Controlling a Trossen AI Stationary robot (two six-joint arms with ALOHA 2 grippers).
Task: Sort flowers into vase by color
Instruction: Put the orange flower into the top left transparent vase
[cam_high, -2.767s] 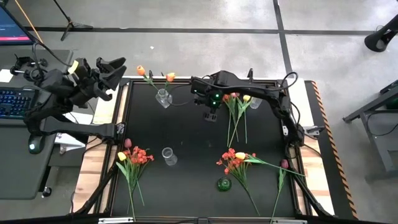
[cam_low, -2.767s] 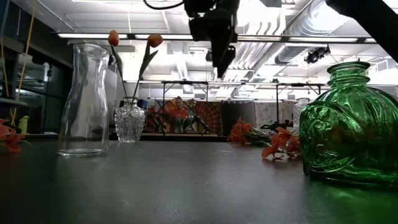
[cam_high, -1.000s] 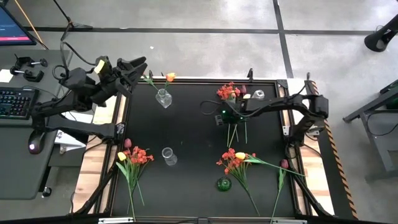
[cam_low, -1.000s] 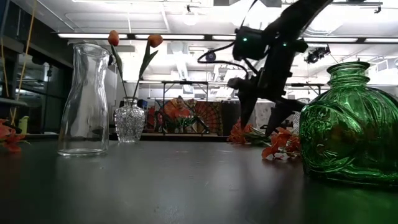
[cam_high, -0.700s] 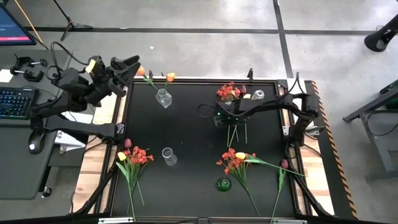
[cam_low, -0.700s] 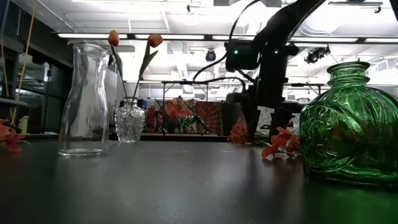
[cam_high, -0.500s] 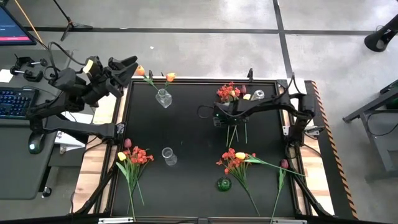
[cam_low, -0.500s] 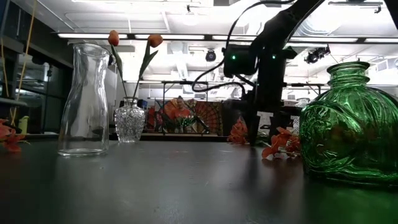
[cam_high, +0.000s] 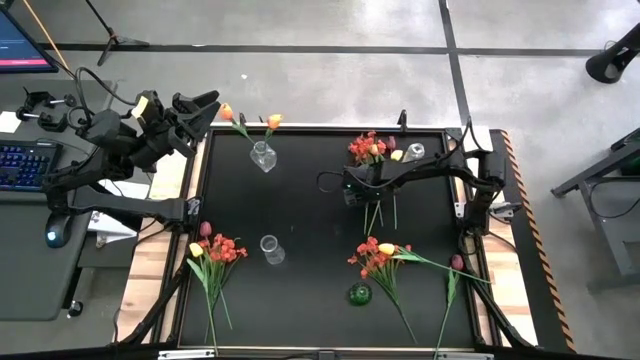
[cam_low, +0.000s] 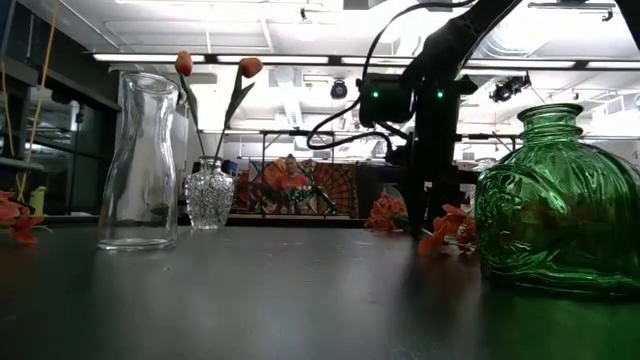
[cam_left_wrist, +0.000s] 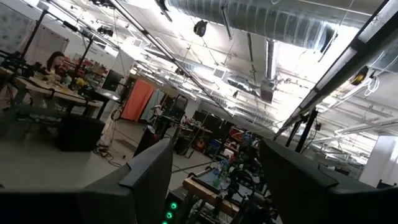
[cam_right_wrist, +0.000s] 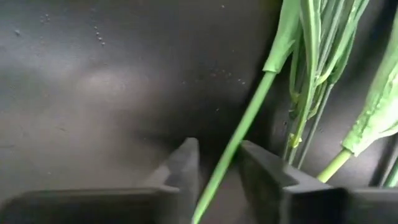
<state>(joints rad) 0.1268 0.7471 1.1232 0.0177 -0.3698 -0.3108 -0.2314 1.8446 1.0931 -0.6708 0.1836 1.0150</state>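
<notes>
A bunch of flowers (cam_high: 371, 152), red-orange sprays and a yellow tulip, lies at the far right, its green stems (cam_high: 374, 212) running toward the near edge. My right gripper (cam_high: 364, 198) stands over those stems, pointing down and open around one stem (cam_right_wrist: 231, 155). In the low view it (cam_low: 414, 226) stands beside the red-orange blossoms (cam_low: 386, 212). Two orange tulips (cam_high: 272, 122) stand in a small clear vase (cam_high: 263, 157). My left gripper (cam_high: 197, 104) hangs open beyond the far left corner, holding nothing (cam_left_wrist: 214, 180). My right gripper has one thin green stem (cam_right_wrist: 219, 182) between its two open fingers, below a leaf and well down from the flower head. The fingers (cam_right_wrist: 261, 171) come from above, pointing down, across the stem. The stem lies on the table; its head is outside the wrist view.
A tall clear vase (cam_high: 270, 250) and a green vase (cam_high: 360, 295) stand near the middle. Flower bunches lie at the near left (cam_high: 214, 252) and near right (cam_high: 379, 257), with a dark pink tulip (cam_high: 457, 263). Another small vase (cam_high: 415, 152) stands at the far right.
My right gripper has moved a little toward the table's right, turned upright, come down onto the stems and set its open fingers around one stem. My left gripper has barely moved.
</notes>
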